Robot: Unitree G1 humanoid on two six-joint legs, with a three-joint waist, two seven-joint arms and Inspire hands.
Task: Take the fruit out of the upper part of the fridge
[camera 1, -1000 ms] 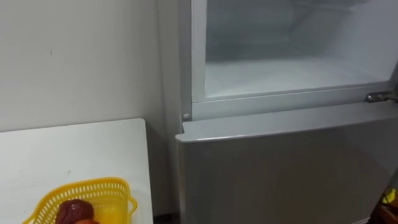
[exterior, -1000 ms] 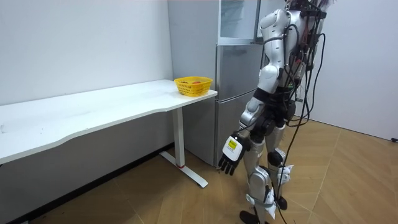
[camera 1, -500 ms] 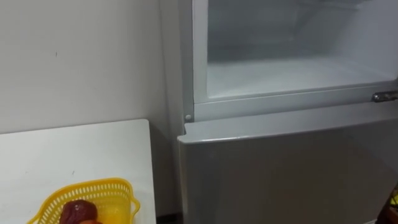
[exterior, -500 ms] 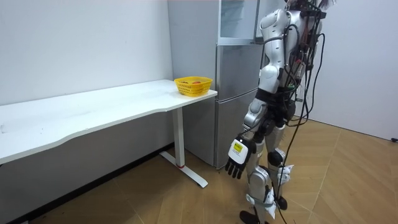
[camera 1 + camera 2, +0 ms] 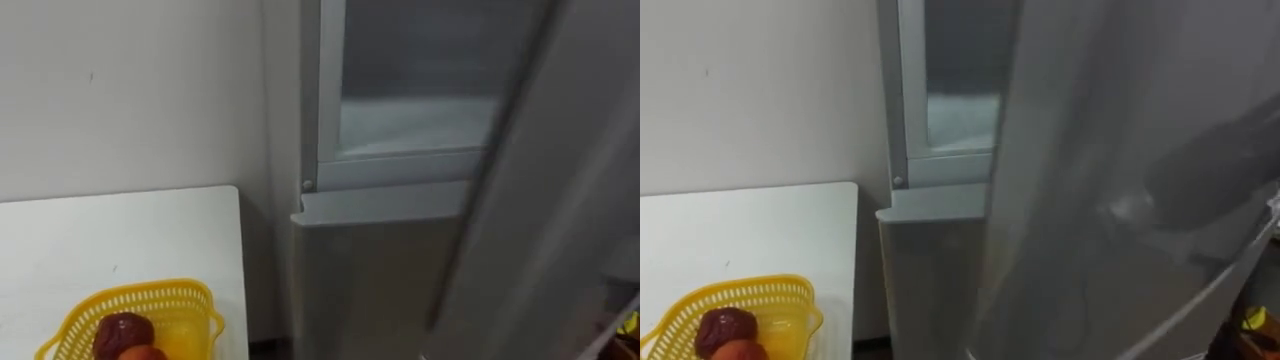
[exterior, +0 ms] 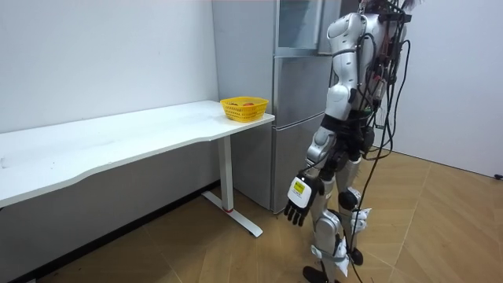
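Fingers of left hand (image 6: 299, 202): relaxed and nearly straight, pointing at the floor, holding nothing; lower centre of the room view, beside the thigh.
Stance: robot upright, facing the tall grey three-door fridge (image 6: 299, 102), right of centre in the room view; right arm raised toward the top edge of the frame.
Upper compartment (image 5: 410, 125): upper centre of the left eye view; the pale shelf floor that can be seen carries nothing.
Grey upper door (image 5: 1120, 170): slants across the right half of both eye views, partway over the opening.
Grey lower door (image 5: 370, 270): shut, lower centre.
Task's thing: no item is seen in the compartment or in the left hand. The yellow plastic mesh basket (image 5: 150, 294), lower left on the white table (image 5: 120, 230), holds a dark red round fruit (image 5: 122, 333) and an orange piece at the frame edge.
Progress (judgement): retrieval appears complete, with the item likely already in the basket. What is left is to bring the upper door fully shut.
Hidden: the right part of the compartment lies behind the door. The end of the raised arm cannot be made out. Which fruit came from the fridge cannot be told. The basket's lower half is cut off by the frame.
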